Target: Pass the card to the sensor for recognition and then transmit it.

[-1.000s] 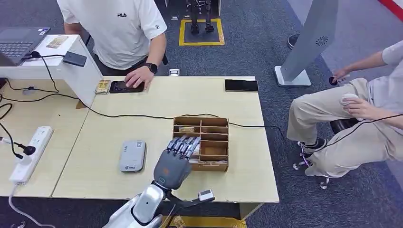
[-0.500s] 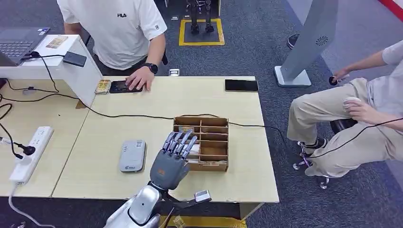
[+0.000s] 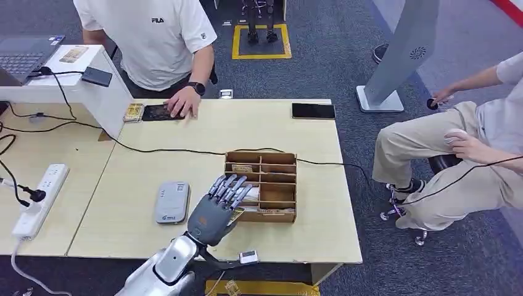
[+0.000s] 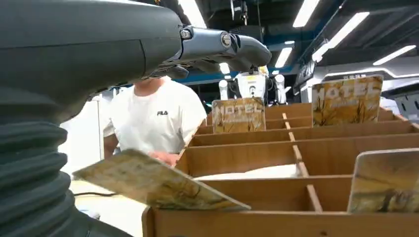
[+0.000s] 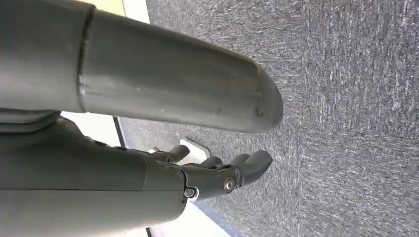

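My left hand point(image 3: 216, 208) hovers over the near left corner of the wooden card box point(image 3: 275, 161), palm down, fingers stretched toward the box. Below it is a yellowish hotel card point(image 4: 153, 181), tilted, one end over the box's front wall point(image 4: 276, 223); a sliver of that card point(image 3: 237, 214) peeks out under the fingers. More cards stand upright in the box's compartments point(image 4: 238, 114) point(image 4: 347, 100). The grey card sensor point(image 3: 172, 201) lies flat on the table just left of the hand. My right hand point(image 5: 217, 173) hangs over the carpet, fingers loosely extended, holding nothing.
A person across the table rests a hand point(image 3: 181, 100) on a dark device point(image 3: 155, 113). A black phone point(image 3: 313, 111) lies at the far right edge. A black cable point(image 3: 166, 150) crosses the table behind the box. A power strip point(image 3: 40, 200) lies left. A seated person point(image 3: 456, 148) is at the right.
My left hand has drawn back from the box toward the near left, lower over the table, leaving the card at the box's corner. The person's hand shifted slightly on the dark device.
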Motion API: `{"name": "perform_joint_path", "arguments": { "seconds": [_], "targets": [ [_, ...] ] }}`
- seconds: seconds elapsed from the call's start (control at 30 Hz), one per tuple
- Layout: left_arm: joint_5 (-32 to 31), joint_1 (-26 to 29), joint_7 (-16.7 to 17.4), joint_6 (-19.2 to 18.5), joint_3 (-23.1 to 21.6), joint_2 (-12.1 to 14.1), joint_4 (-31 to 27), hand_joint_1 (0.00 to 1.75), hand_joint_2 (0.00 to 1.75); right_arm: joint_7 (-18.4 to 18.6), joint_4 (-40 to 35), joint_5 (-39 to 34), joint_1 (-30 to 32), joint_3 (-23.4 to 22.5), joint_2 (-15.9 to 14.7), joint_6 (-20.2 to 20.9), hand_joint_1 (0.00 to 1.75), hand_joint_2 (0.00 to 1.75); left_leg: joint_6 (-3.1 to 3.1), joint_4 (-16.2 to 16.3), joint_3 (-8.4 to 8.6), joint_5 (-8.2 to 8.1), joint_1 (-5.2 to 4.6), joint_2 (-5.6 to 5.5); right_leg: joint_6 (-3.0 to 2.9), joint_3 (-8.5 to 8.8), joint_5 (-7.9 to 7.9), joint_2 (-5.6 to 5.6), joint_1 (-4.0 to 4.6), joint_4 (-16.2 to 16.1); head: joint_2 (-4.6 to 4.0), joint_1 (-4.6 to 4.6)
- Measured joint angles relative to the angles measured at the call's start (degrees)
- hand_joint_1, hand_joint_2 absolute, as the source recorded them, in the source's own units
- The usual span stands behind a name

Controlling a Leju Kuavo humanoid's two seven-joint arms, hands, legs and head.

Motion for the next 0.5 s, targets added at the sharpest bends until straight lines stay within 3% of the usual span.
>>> {"name": "perform_joint_path", "arguments": {
  "seconds": [0.5],
  "targets": [
    [-1.01,-0.38,2.75,-0.17,-0.02,0.76,1.31,0.00,1.75,0.02,0.35,0.00,-0.04,0.26,-0.33,-0.09,0.00,0.00,0.00,0.00,0.00,0.00,0.00,0.00,0.00,0.00,0.00,0.00,0.00,0.00,0.00,0.00]
  ]
}}
